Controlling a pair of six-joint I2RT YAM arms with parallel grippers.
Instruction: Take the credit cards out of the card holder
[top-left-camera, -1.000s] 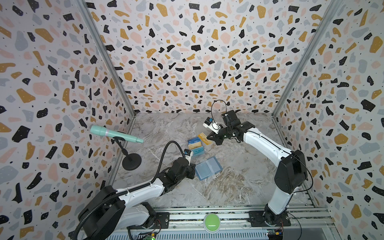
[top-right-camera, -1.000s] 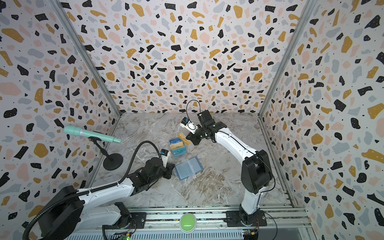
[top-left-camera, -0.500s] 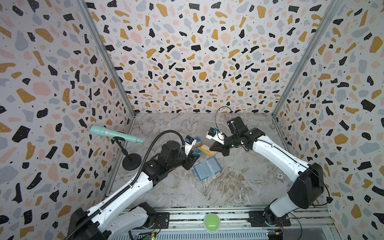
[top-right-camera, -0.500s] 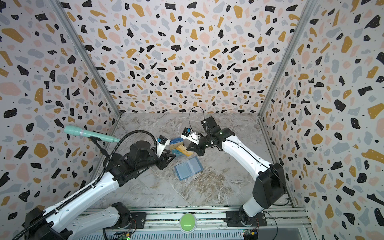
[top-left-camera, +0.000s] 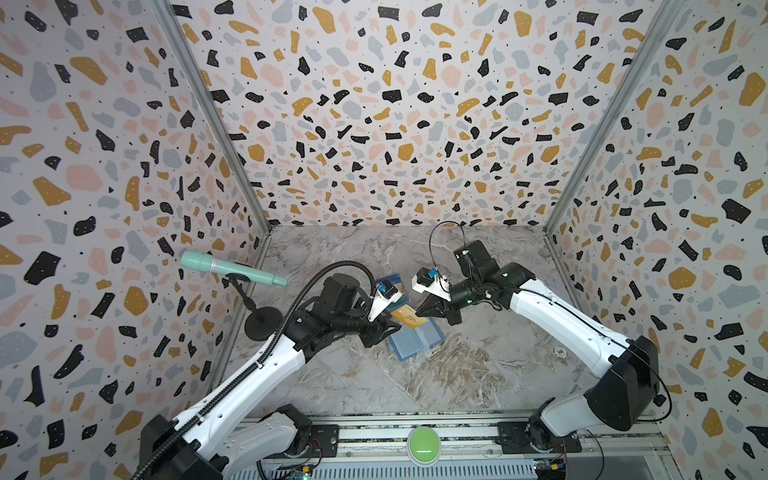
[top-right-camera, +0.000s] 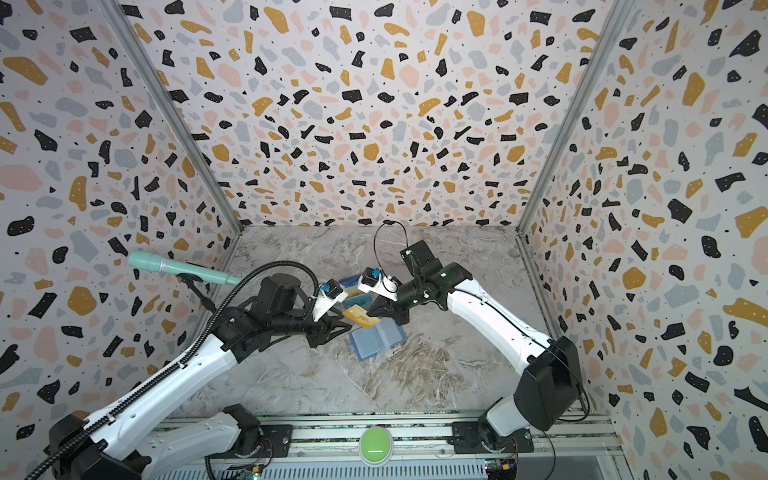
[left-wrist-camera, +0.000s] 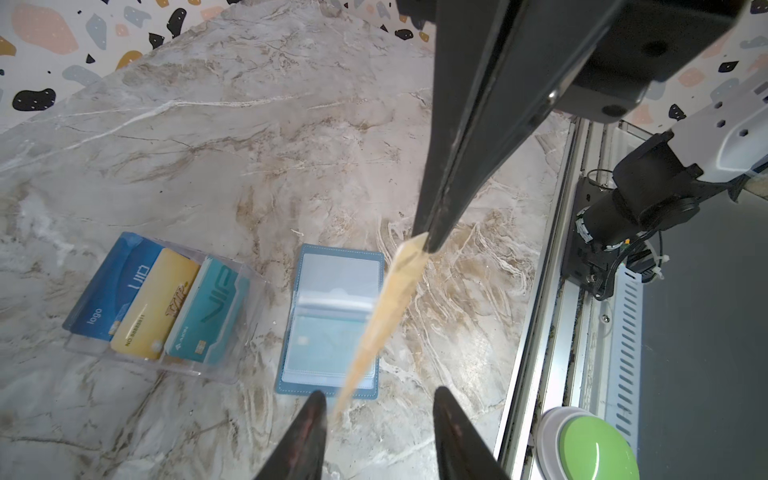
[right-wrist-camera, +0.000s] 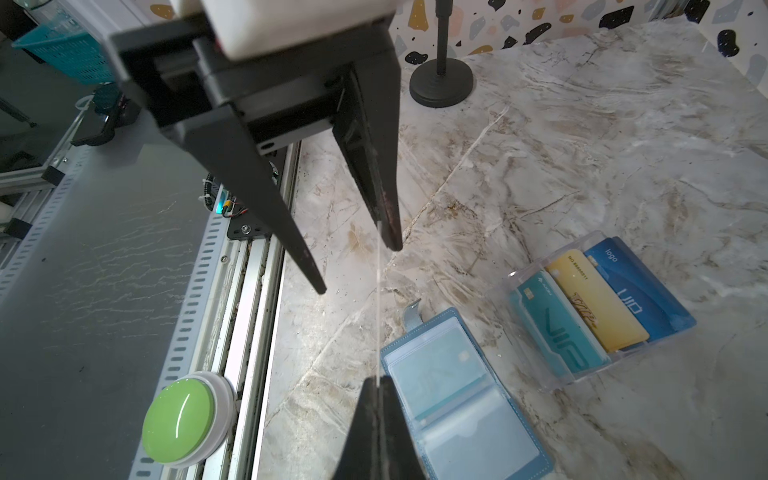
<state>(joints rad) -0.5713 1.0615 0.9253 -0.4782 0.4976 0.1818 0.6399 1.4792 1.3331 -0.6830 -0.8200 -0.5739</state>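
Left wrist view: right fingers (left-wrist-camera: 432, 243) pinch a thin tan-gold card (left-wrist-camera: 386, 307); left fingers (left-wrist-camera: 376, 409) spread apart.

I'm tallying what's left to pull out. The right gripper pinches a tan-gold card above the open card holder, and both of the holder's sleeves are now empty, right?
Not quite. The right gripper does pinch the tan-gold card above the open card holder, but one sleeve still holds a teal card, as both wrist views show.

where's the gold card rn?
In both top views the gold card is mid-table, pinched in the right gripper, above the open card holder.
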